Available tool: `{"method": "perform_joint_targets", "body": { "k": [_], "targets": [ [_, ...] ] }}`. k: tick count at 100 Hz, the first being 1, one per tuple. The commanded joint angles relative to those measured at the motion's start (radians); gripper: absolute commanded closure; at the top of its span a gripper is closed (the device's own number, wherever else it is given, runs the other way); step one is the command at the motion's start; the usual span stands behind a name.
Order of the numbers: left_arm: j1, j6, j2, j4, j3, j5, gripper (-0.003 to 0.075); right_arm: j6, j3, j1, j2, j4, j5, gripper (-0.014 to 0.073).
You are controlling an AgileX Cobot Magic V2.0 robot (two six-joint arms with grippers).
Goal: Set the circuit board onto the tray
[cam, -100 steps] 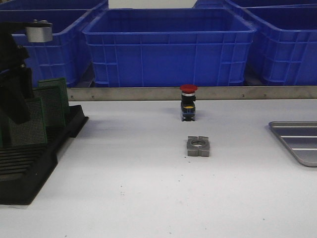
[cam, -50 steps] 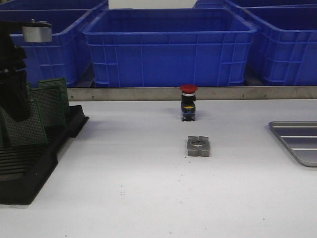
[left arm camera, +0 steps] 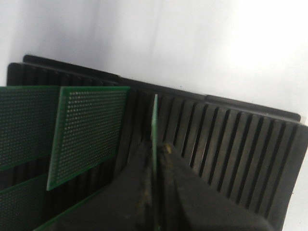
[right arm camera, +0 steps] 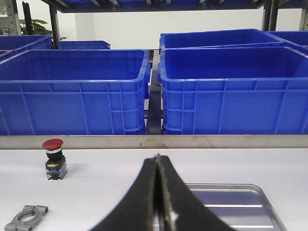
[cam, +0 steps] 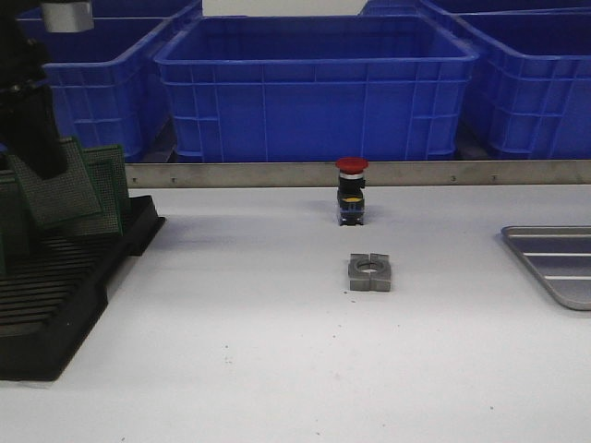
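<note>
Two arms are at work: the left fingers [left arm camera: 155, 190] are clamped on the edge of a green circuit board [cam: 57, 192], holding it tilted above the black slotted rack [cam: 55, 295] at the far left of the white surface [cam: 277, 360], with more green boards [left arm camera: 86, 132] standing in the slots beside it. The right fingers [right arm camera: 159, 202] are pressed together with nothing between them, held in the air short of the silver tray [cam: 554, 263], which lies at the right edge of the surface, well apart from the board.

Boards [cam: 57, 196] green, fine dot grid — rack [cam: 55, 305] black, ribbed. Tray [cam: 557, 261] silver-grey, pale ridges. Bins [cam: 314, 88] blue; button [cam: 351, 166] red-capped — clamp [cam: 369, 272] grey.
</note>
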Motion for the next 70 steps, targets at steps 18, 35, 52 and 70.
{"method": "perform_joint_targets", "body": {
  "k": [18, 35, 52, 70],
  "targets": [
    [-0.025, -0.017, -0.143, -0.246, -0.031, 0.051, 0.0727, -0.004, 0.004, -0.008, -0.016, -0.009, -0.085, 0.0662],
    [-0.117, -0.033, -0.180, -0.301, -0.031, 0.051, 0.0727, -0.004, 0.004, -0.008, -0.016, -0.009, -0.085, 0.0662],
    [-0.239, -0.110, -0.187, -0.301, -0.031, 0.051, 0.0728, -0.004, 0.004, -0.008, -0.016, -0.009, -0.087, 0.0662],
    [-0.342, -0.127, -0.187, -0.301, -0.031, 0.051, 0.0728, -0.004, 0.004, -0.007, -0.016, -0.009, -0.137, 0.0662]
  ]
}}
